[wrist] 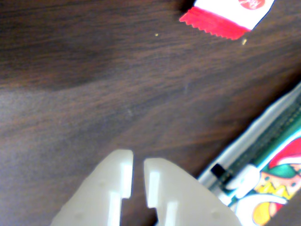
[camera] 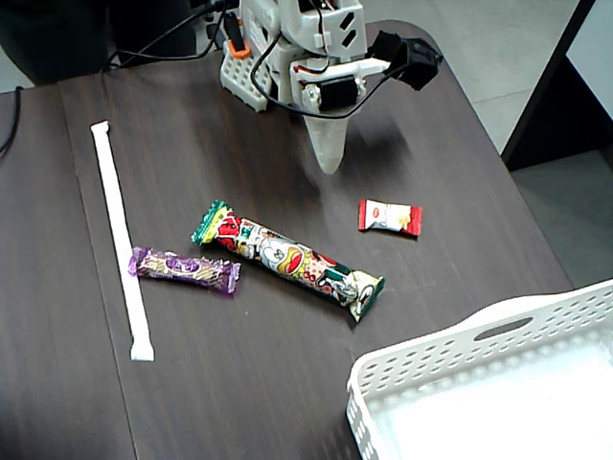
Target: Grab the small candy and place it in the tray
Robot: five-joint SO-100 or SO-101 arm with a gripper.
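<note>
Wrist view has the translucent white two-finger gripper poking in from the bottom edge, jaws nearly pressed together with just a thin slit between the tips, and nothing pinched in there. Under the tips it's bare dark wood-grain table. The small candy, a short wrapped sweet with a white middle and red zigzag ends, sits at the top right of that frame, cut off by the upper edge, well apart from the fingertips with clear tabletop in between. Bottom right corner of the same view shows one end of the long colourful cartoon-printed bar, lying just beside the right-hand finger; can't tell if it actually touches.

Fixed view tells the wider story. The gripper hangs point-down near the top middle of the frame, and the small candy lies flat on the table down and to the right of it, on its own with open room on every side. The cartoon bar runs diagonally through the middle of the frame, near the candy but not touching. Left of that lies a purple wrapped candy bar, and beside it a long white paper-wrapped straw lies lengthwise on the left. The large white perforated plastic tray sits at the bottom right, by the table's right edge, with a clear strip of table between it and the candy.

The arm is folded over from its base at the top edge, wrist tipped steeply down.
</note>
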